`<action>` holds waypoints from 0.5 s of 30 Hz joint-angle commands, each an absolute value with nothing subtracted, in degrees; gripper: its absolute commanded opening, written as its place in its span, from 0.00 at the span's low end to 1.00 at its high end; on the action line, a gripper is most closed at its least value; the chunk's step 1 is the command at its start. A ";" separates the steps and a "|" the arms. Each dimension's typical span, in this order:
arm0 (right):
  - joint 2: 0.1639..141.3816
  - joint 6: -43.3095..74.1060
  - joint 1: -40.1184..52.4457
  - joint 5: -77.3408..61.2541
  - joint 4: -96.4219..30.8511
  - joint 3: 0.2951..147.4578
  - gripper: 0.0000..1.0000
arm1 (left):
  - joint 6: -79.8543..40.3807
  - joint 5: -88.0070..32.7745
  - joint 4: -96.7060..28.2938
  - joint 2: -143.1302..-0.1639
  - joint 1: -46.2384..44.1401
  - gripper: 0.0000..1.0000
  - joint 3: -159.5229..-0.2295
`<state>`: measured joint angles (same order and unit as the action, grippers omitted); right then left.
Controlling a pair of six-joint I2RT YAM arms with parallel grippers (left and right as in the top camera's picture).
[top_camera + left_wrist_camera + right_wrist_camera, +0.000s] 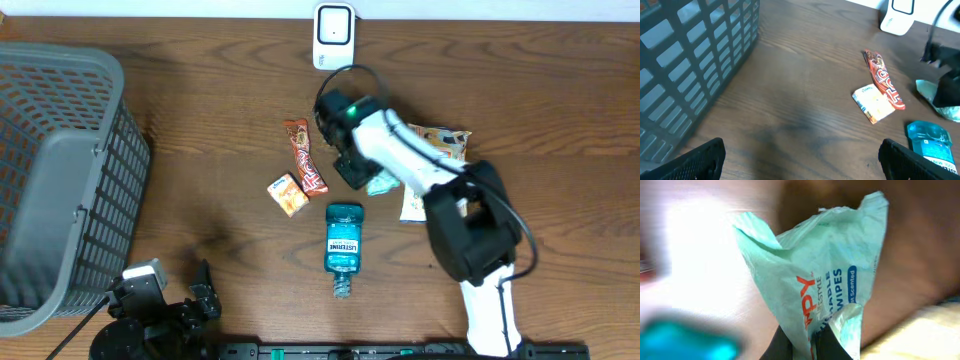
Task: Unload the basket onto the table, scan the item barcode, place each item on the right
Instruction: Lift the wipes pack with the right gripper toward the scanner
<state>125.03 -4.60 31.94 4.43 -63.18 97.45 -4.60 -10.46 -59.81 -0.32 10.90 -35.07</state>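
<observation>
We see a crumpled mint-green wipes packet (825,270) with orange and blue lettering. The right tool (805,347) is clamped shut on its lower edge, so it rises toward 12 o'clock. It lies mid-table (200,150), 6 o'clock from the white scanner (333,25). The left tool (802,160) gapes wide, empty.

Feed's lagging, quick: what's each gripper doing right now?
Left gripper: open, holding nothing.
Right gripper: shut on the wipes packet.
</observation>
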 commanded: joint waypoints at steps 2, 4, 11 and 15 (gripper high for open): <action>119.48 -14.02 26.00 -28.40 -66.78 99.74 0.01 | -5.06 -11.14 -59.77 -0.21 11.18 0.98 -34.94; 119.37 -18.09 22.87 -37.56 -70.11 99.74 0.01 | -5.06 -11.16 -59.77 -0.21 11.18 0.98 -34.94; 119.42 -39.13 14.37 -63.42 -81.36 97.95 0.01 | -5.06 -11.16 -59.77 -0.21 11.18 0.98 -34.94; 119.42 -49.60 12.67 -69.95 -87.88 97.73 0.01 | -5.06 -11.16 -59.77 -0.21 11.18 0.98 -34.94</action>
